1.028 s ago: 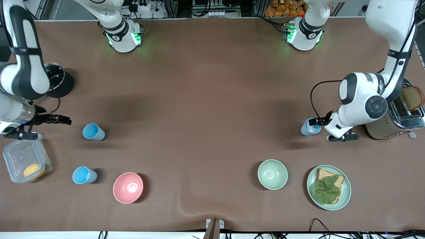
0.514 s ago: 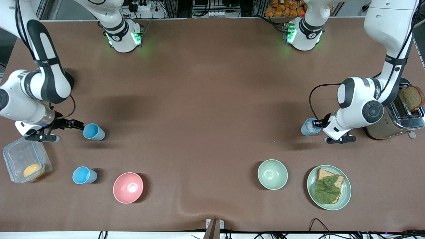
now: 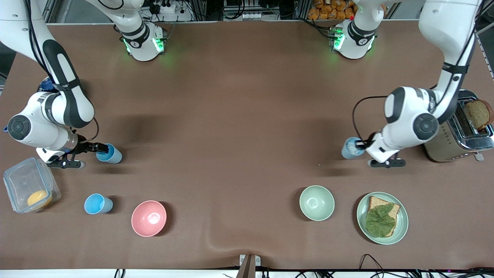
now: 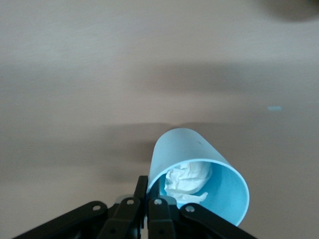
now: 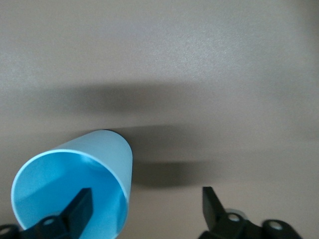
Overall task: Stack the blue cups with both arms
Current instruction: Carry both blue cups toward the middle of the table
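My left gripper (image 3: 361,144) is shut on the rim of the paler blue cup (image 3: 350,148), beside the toaster. In the left wrist view the gripper (image 4: 148,185) pinches the cup (image 4: 194,149)'s wall, with crumpled white paper inside. My right gripper (image 3: 102,148) is open at the rim of a second blue cup (image 3: 110,153) near the right arm's end. In the right wrist view the gripper (image 5: 145,200) straddles the cup (image 5: 97,157)'s wall, one finger inside, one outside. A third blue cup (image 3: 98,204) stands nearer the front camera, beside the pink bowl.
A pink bowl (image 3: 149,218) and a pale green bowl (image 3: 317,202) sit near the front. A green plate (image 3: 402,224) holds bread and a leaf. A toaster (image 3: 457,137) stands at the left arm's end. A clear box (image 3: 29,187) is at the right arm's end.
My right gripper has swung in to the second blue cup and now straddles its rim. My left gripper has shifted with the paler cup toward the table's middle.
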You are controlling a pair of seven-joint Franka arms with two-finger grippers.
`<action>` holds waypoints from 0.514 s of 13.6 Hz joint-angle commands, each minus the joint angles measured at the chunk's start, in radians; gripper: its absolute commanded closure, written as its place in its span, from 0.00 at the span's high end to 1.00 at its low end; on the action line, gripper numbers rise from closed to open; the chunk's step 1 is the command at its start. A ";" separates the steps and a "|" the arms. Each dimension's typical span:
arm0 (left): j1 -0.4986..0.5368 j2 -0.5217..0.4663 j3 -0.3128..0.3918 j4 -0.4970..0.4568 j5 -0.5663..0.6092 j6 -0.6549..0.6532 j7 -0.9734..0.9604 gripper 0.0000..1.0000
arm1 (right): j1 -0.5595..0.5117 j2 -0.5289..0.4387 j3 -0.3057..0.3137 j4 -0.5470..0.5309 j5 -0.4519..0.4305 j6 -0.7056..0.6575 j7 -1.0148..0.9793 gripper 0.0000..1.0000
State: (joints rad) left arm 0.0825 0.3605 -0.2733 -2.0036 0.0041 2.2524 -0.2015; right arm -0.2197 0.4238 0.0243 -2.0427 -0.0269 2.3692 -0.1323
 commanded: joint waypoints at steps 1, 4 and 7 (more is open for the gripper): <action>-0.013 -0.028 -0.159 0.067 -0.042 -0.045 -0.236 0.00 | 0.009 0.003 0.000 -0.002 -0.021 0.010 0.007 0.00; -0.146 0.041 -0.224 0.161 -0.042 -0.047 -0.473 0.00 | 0.010 0.001 0.002 -0.002 -0.021 0.004 0.008 0.00; -0.337 0.150 -0.216 0.277 -0.021 -0.040 -0.724 0.00 | 0.010 -0.023 0.003 0.002 -0.013 -0.010 0.013 0.00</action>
State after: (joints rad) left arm -0.1667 0.4092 -0.5027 -1.8394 -0.0198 2.2272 -0.8111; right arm -0.2131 0.4247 0.0262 -2.0397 -0.0268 2.3705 -0.1320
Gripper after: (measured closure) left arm 0.969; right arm 0.912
